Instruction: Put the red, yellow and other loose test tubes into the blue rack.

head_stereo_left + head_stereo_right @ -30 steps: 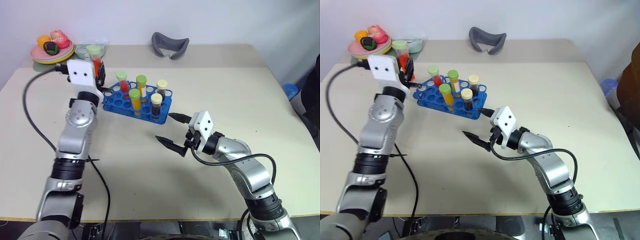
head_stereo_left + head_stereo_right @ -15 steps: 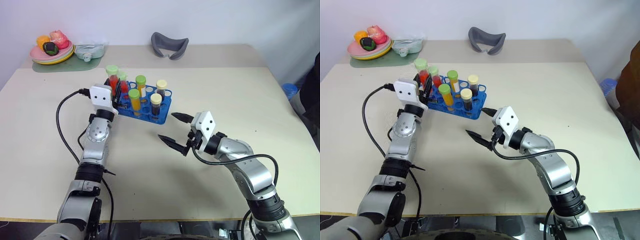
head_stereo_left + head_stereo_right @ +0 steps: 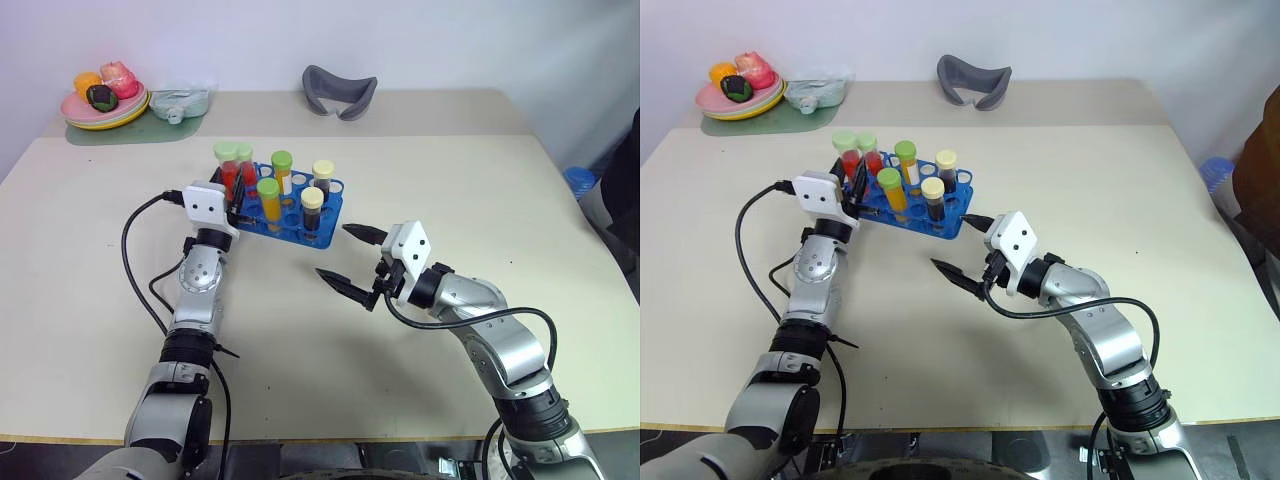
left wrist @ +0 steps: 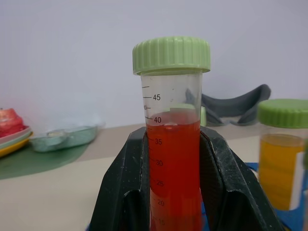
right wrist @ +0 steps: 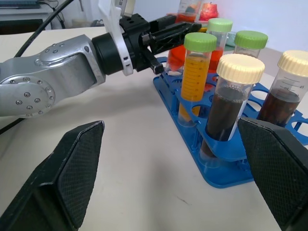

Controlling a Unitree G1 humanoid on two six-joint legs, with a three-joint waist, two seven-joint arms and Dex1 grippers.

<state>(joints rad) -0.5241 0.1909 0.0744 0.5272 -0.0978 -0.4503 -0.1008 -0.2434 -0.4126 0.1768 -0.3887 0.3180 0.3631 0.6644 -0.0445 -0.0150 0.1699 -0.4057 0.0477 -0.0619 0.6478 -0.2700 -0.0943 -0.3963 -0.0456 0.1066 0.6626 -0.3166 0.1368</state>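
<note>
Two ridged black fingers of the left tool [image 4: 175, 192] clamp a clear ribbed-capped red tube [image 4: 172, 159]; right tool [image 3: 348, 258] apart.

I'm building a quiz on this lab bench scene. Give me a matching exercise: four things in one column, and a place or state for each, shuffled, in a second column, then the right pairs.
Things:
1. red tube
2. right gripper
3. dark brown tube with cream cap
4. grey curved object

Places or states:
A. open, holding nothing, in front of the blue rack
B. lying at the far edge of the table
C. clamped between the left gripper's fingers
D. standing upright in a rack hole

Pairs: 1-C, 2-A, 3-D, 4-B
</note>
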